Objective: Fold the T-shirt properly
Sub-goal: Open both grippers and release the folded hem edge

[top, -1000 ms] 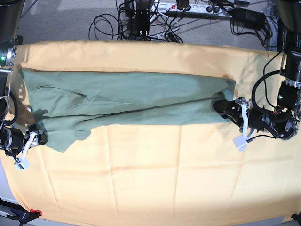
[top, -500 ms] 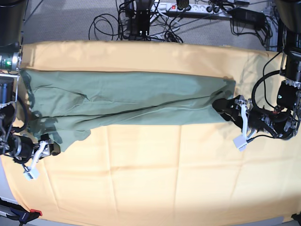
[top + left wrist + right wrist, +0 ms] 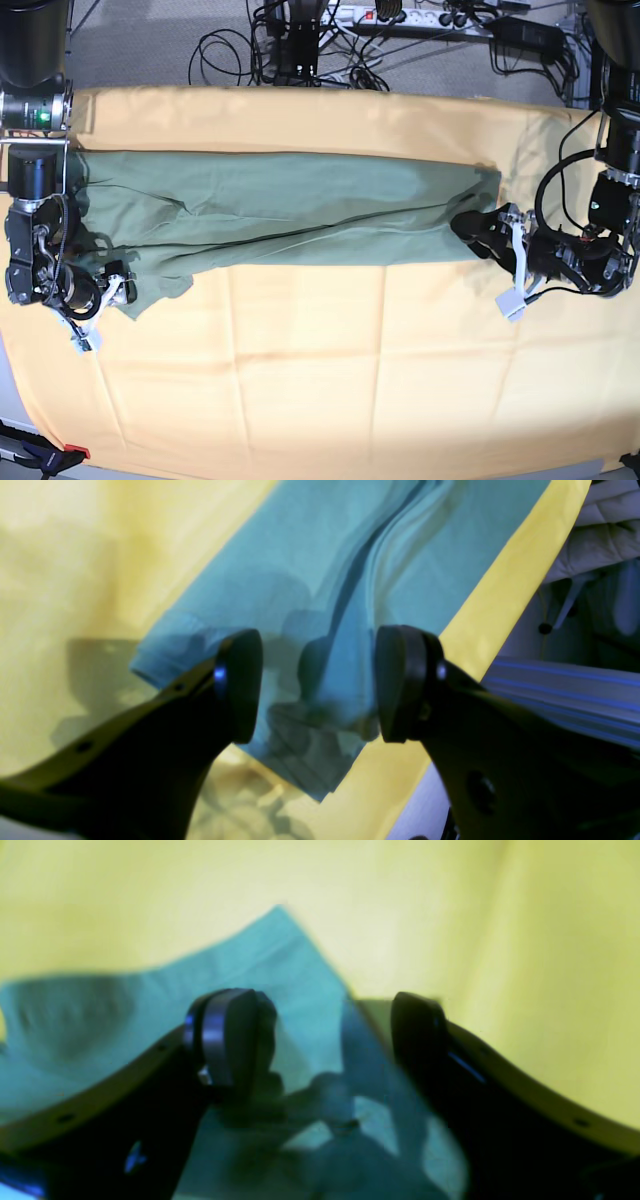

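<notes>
T-shirt (image 3: 290,222) lies folded lengthwise on the yellow-orange cloth (image 3: 320,370) — left gripper (image 3: 320,685) and right gripper (image 3: 325,1045) at opposite ends, fingers wide, holding nothing — likely poised for the crosswise fold.

A yellow-orange cloth (image 3: 320,380) covers the table, the T-shirt (image 3: 290,215) spread flat on it
</notes>
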Controlling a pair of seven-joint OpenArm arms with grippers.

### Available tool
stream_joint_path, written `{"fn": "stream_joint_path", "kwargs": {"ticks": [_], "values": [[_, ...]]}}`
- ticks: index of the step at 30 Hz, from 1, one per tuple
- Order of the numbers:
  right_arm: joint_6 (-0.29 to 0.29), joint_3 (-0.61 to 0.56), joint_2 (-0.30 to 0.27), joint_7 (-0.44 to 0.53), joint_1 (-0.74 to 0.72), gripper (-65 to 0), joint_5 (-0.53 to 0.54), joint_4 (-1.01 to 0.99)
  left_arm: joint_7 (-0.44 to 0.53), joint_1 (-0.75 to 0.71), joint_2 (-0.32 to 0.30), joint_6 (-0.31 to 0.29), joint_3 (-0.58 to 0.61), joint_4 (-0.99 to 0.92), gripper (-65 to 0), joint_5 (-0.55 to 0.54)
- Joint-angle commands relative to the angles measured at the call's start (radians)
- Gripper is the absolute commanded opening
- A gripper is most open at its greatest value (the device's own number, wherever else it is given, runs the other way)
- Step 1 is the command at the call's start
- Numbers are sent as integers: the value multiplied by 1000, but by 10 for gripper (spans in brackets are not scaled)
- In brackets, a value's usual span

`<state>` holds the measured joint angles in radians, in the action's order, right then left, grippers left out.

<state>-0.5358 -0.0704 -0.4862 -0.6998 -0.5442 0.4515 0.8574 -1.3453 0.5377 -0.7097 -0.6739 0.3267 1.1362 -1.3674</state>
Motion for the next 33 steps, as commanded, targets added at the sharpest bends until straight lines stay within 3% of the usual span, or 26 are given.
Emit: {"fn": "stream_joint_path", "kwargs": {"ticks": [1, 3, 7, 11, 12, 17, 26, 33], "values": [[-12, 5, -10, 15, -32, -218, 10, 14, 14, 25, -16, -3, -12, 11, -275, -26], [-23, 5, -8, 18, -19, -242, 24, 14, 14, 25, -16, -3, -12, 11, -275, -29], [-21, 6, -8, 76, -21, -353, 23, 14, 14, 25, -16, -3, -12, 11, -275, -29], [-56, 6, -10, 121, -21, -621, 23, 15, 13, 25, -16, -3, -12, 11, -275, -28], [-69, 6, -10, 119, -21, -650, 23, 15, 14, 25, -16, -3, -12, 11, -275, -29], [-162, 6, -10, 115, -21, -650, 30, 17, 14, 25, -16, -3, -12, 11, -275, -28], [-162, 6, -51, 50, -18, -650, 217, 26, 14, 25, -16, -7, -12, 11, -275, -28], [-162, 6, -93, -93, -18, -650, 365, 97, 14, 25, -16, -7, -12, 11, -275, -28]]}}
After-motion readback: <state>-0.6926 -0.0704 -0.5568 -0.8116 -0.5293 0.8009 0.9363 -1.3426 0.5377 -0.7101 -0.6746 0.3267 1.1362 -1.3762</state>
